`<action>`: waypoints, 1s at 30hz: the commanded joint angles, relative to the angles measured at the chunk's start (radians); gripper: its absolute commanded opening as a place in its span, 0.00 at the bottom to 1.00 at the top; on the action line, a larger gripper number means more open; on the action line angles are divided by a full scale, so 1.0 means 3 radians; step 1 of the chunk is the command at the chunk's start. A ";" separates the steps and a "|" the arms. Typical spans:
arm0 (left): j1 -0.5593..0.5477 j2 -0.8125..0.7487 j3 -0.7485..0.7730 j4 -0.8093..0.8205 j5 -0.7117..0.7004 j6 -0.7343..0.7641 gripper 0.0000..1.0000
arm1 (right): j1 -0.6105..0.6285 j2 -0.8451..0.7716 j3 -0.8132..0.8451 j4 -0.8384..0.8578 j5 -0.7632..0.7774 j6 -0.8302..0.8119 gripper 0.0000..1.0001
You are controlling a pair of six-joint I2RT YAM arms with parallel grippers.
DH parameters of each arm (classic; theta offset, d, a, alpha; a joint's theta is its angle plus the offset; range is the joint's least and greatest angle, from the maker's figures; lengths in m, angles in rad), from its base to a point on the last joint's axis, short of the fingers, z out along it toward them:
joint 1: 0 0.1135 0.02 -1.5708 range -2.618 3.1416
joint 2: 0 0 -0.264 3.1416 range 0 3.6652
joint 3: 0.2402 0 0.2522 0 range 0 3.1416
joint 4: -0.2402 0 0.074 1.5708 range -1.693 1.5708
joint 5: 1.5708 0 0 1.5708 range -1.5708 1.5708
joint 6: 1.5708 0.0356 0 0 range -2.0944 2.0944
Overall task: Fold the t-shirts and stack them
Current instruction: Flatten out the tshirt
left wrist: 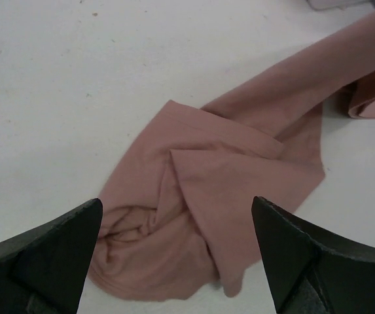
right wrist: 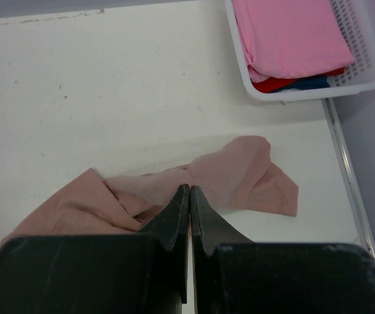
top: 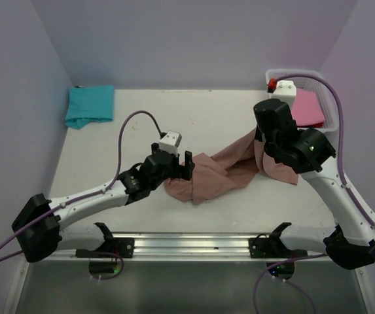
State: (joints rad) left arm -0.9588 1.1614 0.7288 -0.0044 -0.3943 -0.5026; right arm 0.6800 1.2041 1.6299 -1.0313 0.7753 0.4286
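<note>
The salmon-brown t-shirt (top: 220,173) lies crumpled and stretched across the table between the two arms. No print shows on it. My left gripper (top: 188,165) is open and hovers over the shirt's bunched left end (left wrist: 239,170), with a finger (left wrist: 56,248) on each side. My right gripper (top: 260,140) is shut on a fold of the shirt's right part (right wrist: 246,176), which rises to the fingertips (right wrist: 182,196). The teal t-shirt (top: 90,105) lies folded at the far left corner. The pink t-shirt (top: 308,108) lies folded in the basket.
A white slotted basket (right wrist: 305,91) stands at the far right corner. It holds the pink shirt (right wrist: 288,36) on top of red and blue garments. Lilac walls enclose the table on three sides. A metal rail runs along the near edge.
</note>
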 commanded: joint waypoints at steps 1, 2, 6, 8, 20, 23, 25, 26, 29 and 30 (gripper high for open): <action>0.0480 0.0452 0.0219 0.0617 0.0811 0.0499 1.00 | -0.0001 -0.0061 -0.0008 0.0073 -0.0058 0.0029 0.00; 0.0572 0.0566 0.0275 0.0628 0.0899 0.0535 1.00 | -0.0001 -0.0071 -0.0018 0.0068 -0.0069 0.0029 0.00; 0.0940 0.1138 0.0668 0.0562 0.1283 0.0775 1.00 | -0.0007 -0.0097 -0.0033 0.0043 -0.0099 0.0039 0.00; 0.0992 0.1435 0.0888 0.0536 0.1487 0.0857 0.99 | -0.0001 -0.0107 -0.0043 0.0027 -0.0094 0.0039 0.00; 0.1079 0.2223 0.1334 0.0455 0.2270 0.1194 0.93 | -0.0006 -0.0163 -0.0074 0.0012 -0.0074 0.0029 0.00; 0.1084 0.2443 0.1472 0.0327 0.2281 0.1261 0.89 | -0.0001 -0.0169 -0.0084 0.0022 -0.0105 0.0029 0.00; 0.1094 0.2530 0.1487 0.0342 0.2281 0.1287 0.88 | -0.0001 -0.0174 -0.0095 0.0022 -0.0110 0.0029 0.00; 0.1105 0.2546 0.1482 0.0362 0.2276 0.1287 0.88 | -0.0006 -0.0184 -0.0100 0.0022 -0.0110 0.0029 0.00; 0.1115 0.2627 0.1513 0.0373 0.2219 0.1307 0.88 | -0.0001 -0.0194 -0.0105 0.0027 -0.0099 0.0018 0.00; 0.1120 0.2658 0.1569 0.0347 0.2199 0.1322 0.88 | -0.0006 -0.0199 -0.0100 0.0027 -0.0105 0.0018 0.00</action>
State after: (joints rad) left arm -0.6350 1.9419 1.1431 0.0921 0.2543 -0.1452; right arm 0.6800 1.1728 1.5978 -1.0344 0.7399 0.4297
